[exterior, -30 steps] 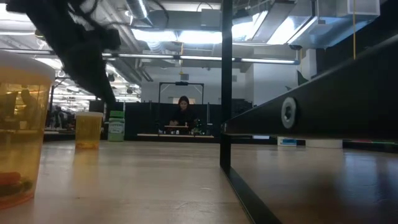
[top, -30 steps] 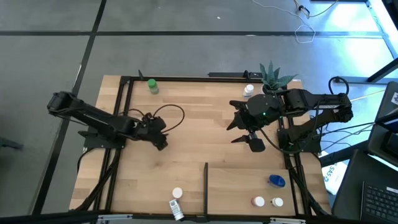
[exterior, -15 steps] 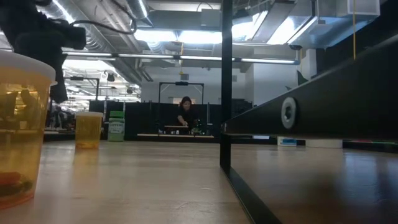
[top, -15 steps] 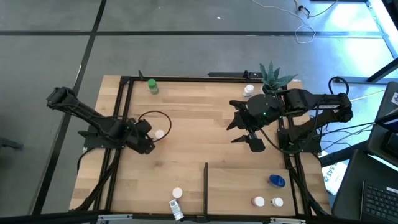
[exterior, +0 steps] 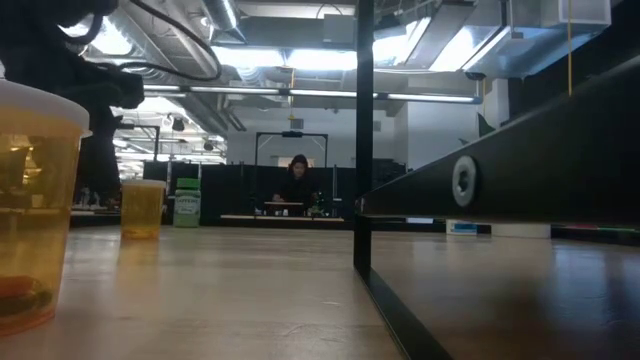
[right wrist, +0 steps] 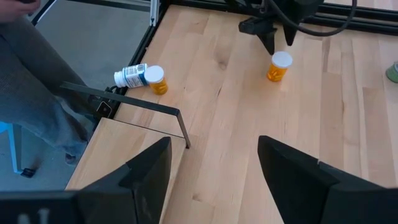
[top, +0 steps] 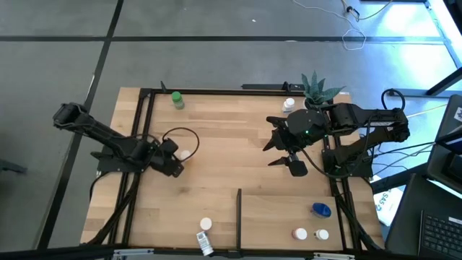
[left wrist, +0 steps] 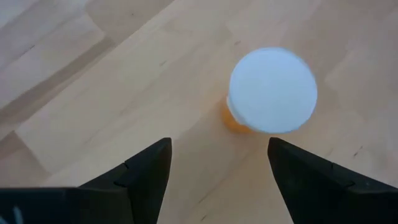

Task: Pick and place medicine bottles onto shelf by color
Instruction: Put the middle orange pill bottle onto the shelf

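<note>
My left end effector (top: 179, 165) is hanging near the worktop's left edge, fingers (left wrist: 149, 171) spread apart and gripping nothing. Just past them, an orange bottle with a white cap (left wrist: 272, 91) is standing upright on the bare wood, apart from both fingers and not between them. From overhead that same bottle (top: 185, 155) is showing just beside the end effector's tip, on the side toward the worktop's middle.

My right end effector (top: 289, 160) is waiting over the right half of the worktop, close to the potted plant (top: 315, 88) at the far right corner; its fingers (right wrist: 146, 171) are parted too, with nothing between them.

The remaining bottles are sitting scattered. A green bottle (top: 176, 100) is standing near the far left corner. A white-capped one (top: 289, 104) is sitting just beside the plant. By the near edge, left of the black divider bar (top: 239, 215), one white-capped bottle (top: 206, 224) is standing and another (top: 205, 242) is lying on its side. Right of the bar, on the shelf (top: 278, 217), a blue bottle (top: 321, 209) and two small white-capped bottles (top: 299, 233) are grouped near the near right corner.

At table height, a blurred orange bottle (exterior: 35, 200) is filling the foreground, and a person (exterior: 296, 182) is in the room far behind.
</note>
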### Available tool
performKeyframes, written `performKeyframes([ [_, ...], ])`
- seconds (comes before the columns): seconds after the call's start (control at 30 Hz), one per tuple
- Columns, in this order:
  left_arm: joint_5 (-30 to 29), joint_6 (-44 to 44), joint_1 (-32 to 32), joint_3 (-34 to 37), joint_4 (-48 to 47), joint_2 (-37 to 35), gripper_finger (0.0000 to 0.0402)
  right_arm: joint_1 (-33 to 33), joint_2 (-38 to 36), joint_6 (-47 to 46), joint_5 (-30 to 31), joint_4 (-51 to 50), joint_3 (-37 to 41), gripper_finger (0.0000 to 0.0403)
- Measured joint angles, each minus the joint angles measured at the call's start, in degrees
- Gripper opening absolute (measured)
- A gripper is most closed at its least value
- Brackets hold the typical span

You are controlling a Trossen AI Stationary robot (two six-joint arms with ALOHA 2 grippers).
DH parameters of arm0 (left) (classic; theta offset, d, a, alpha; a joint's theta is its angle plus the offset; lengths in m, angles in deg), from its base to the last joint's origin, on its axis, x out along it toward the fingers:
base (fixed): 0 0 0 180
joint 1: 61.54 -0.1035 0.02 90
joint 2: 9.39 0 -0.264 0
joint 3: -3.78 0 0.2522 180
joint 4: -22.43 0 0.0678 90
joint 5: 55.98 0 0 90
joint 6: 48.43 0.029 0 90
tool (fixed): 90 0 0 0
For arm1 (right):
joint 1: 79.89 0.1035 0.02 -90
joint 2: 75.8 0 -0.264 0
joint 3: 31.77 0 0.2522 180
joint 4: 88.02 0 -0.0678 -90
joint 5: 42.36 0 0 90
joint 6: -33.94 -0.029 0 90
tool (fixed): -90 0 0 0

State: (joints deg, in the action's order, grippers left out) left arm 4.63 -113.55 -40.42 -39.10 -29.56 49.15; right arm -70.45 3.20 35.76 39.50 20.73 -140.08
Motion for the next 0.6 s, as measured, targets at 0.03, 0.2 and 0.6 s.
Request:
performKeyframes([
  [0.03,0.0,0.6,-0.4,0.1,0.6,0.0,0.0261,0.0,0.0,0.0,0.0,0.0,0.0,0.0241],
  [0.2,0.2,5.0,-3.1,0.1,3.3,1.0,0.0261,0.0,0.0,0.0,0.0,0.0,0.0,0.0241],
  [0.6,3.7,18.9,-10.0,0.1,13.9,7.5,0.0261,0.0,0.0,-0.1,0.0,0.0,0.0,0.0241],
])
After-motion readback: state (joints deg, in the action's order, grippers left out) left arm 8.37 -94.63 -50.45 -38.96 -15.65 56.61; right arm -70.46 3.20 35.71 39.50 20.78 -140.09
